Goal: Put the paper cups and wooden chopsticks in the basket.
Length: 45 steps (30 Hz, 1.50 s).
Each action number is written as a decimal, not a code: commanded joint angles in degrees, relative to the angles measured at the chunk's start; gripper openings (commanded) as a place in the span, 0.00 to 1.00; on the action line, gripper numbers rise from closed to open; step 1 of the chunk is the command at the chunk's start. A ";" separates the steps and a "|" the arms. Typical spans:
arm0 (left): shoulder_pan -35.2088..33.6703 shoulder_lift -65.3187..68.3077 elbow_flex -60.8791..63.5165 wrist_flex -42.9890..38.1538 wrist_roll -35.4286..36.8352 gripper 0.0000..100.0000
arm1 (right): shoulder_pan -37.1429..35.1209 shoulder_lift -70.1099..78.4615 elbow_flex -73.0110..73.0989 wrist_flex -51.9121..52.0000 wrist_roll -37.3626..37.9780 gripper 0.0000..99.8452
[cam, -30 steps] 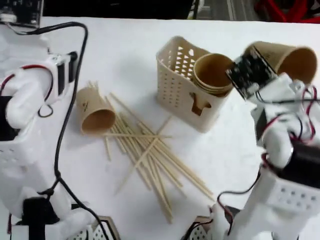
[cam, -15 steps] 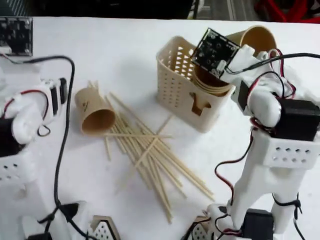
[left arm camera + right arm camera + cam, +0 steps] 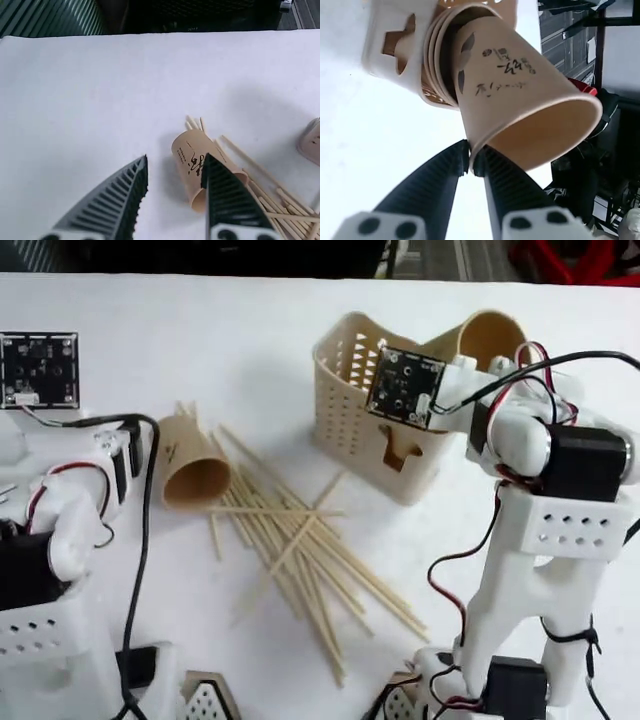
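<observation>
Black left gripper [image 3: 176,160]: spread wide, empty, above tabletop [image 3: 75,90].
Lying cup [image 3: 190,465]: sideways on tabletop, touching chopsticks [image 3: 300,550].
Chopsticks: loose pile.
Basket [image 3: 350,410]: upright, holding stacked cups [image 3: 437,60].
Right gripper [image 3: 471,150]: pinching held cup [image 3: 520,100] rim, base inside stack.

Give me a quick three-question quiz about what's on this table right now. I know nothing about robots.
1. True or false: the right gripper pinches the rim of a paper cup whose base sits inside the stacked cups in the basket.
2. Where are the wooden chopsticks? A: in the basket. B: piled loosely on the table. C: standing upright in a cup.
3. Fill in: the left gripper, close to the lying cup, is ____ (open or shut).

Key: 1 true; 2 B; 3 open.
</observation>
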 commanded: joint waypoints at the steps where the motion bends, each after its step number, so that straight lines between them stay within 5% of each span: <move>1: -0.22 -1.27 -0.35 -1.23 0.53 0.19 | -0.31 -0.48 0.18 0.40 2.02 0.02; 5: -0.22 -1.27 -0.26 -1.14 0.53 0.19 | -0.40 -0.48 -0.18 0.40 1.41 0.12; 11: -0.22 -1.45 0.79 -1.14 0.70 0.19 | -2.77 -0.48 -0.62 0.04 -9.05 0.35; 22: -0.48 -1.71 3.16 -1.05 0.44 0.19 | -12.35 0.22 -0.88 -7.96 -27.25 0.36; 31: -0.22 -1.45 3.16 -0.18 0.00 0.19 | -12.70 -2.77 1.49 -10.86 -32.53 0.36; 39: 2.77 -0.48 3.16 2.55 -12.40 0.24 | -12.00 -11.30 1.58 0.48 -33.93 0.33; 45: 2.68 12.88 1.49 3.87 -19.78 0.27 | -2.77 -11.82 5.80 0.40 -41.76 0.29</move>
